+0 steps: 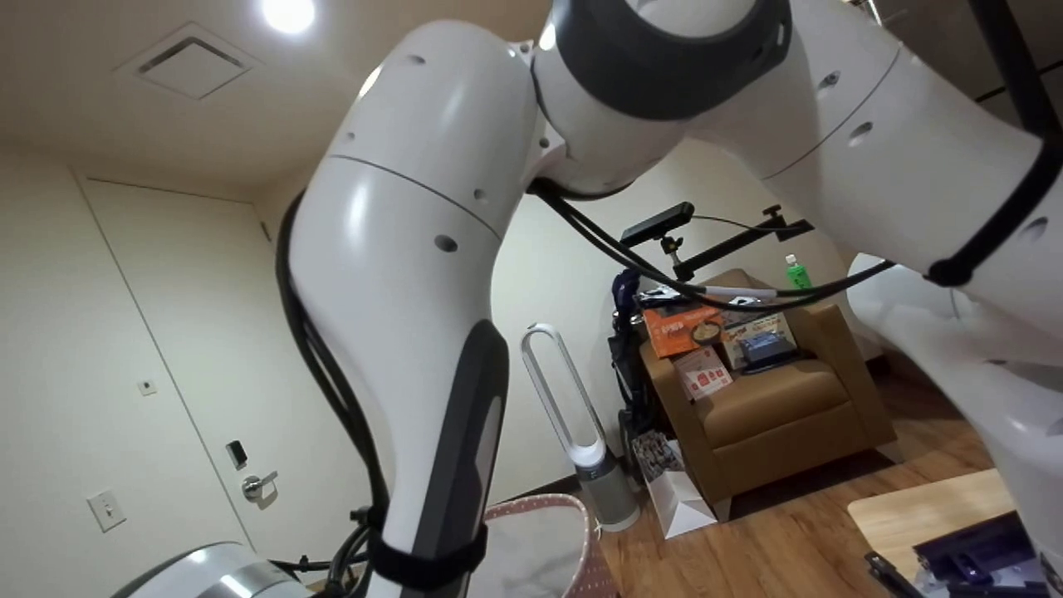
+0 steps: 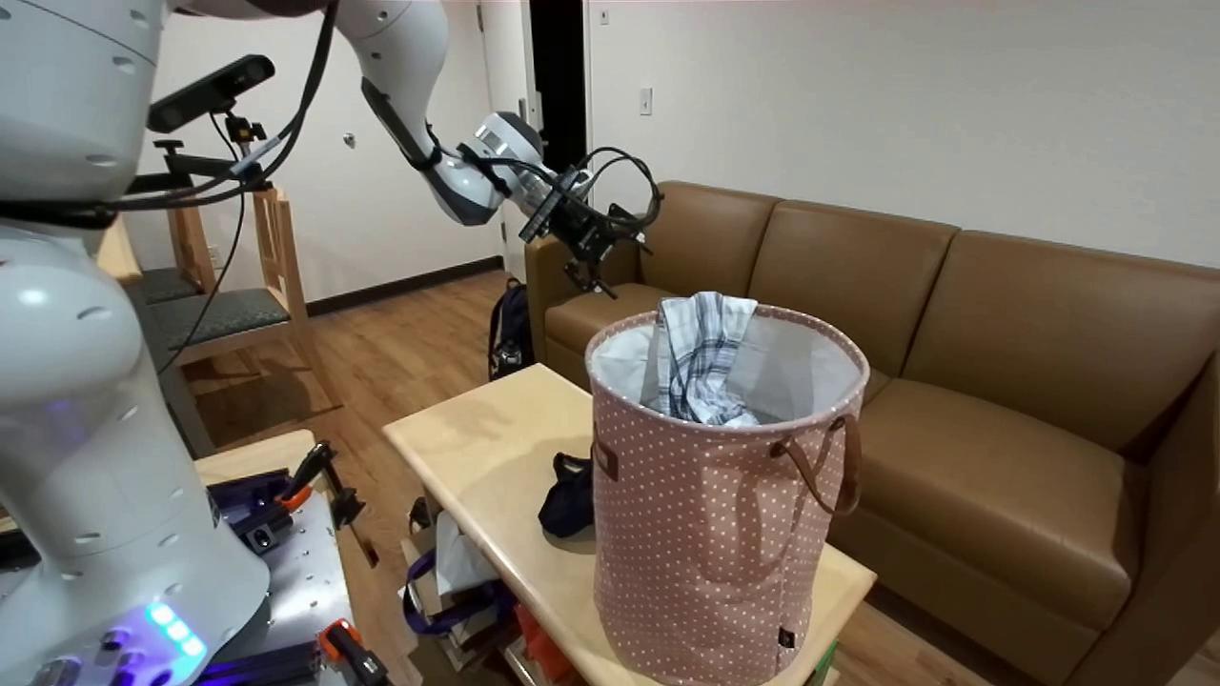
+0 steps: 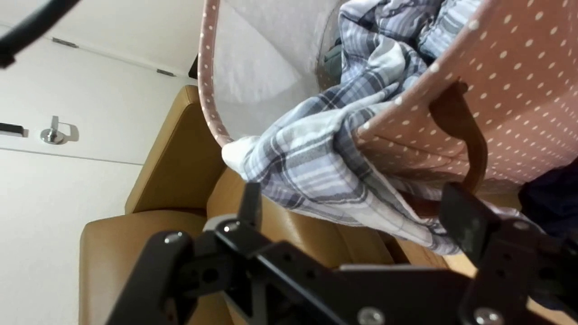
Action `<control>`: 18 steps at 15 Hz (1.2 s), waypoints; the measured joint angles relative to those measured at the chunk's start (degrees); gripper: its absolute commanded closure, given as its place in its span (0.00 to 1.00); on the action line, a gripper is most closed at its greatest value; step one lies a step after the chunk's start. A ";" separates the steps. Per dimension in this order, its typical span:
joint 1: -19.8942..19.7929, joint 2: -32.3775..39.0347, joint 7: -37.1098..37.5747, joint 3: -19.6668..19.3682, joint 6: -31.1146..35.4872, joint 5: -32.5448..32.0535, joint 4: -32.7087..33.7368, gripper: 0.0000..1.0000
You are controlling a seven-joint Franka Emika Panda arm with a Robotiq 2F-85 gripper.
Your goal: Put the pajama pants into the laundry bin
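The plaid pajama pants (image 2: 707, 348) in white, grey and blue lie draped over the rim of the pink dotted laundry bin (image 2: 701, 543). One part is bunched inside the bin and another part hangs outside, as the wrist view shows on the pants (image 3: 316, 158) and bin (image 3: 510, 76). My gripper (image 2: 615, 272) is above and beyond the rim on the sofa side. In the wrist view the gripper (image 3: 356, 196) is open, with its fingers wide apart. The hanging cloth passes beyond the fingers, and its lower end is partly hidden behind the right finger. The bin rim (image 1: 536, 504) shows in an exterior view.
The bin stands on a wooden table (image 2: 486, 419) beside a brown sofa (image 2: 991, 476). A dark cloth item (image 2: 569, 497) lies on the table by the bin. A brown bin handle (image 3: 472, 140) sticks out near the hanging cloth. A backpack (image 2: 511, 329) is on the floor.
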 measured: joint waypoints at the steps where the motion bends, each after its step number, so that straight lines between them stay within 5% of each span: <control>1: 0.26 0.58 -0.02 0.03 -1.55 -0.47 0.06 0.00; 18: 0.34 10.63 -0.05 0.01 -8.14 -10.27 6.66 0.00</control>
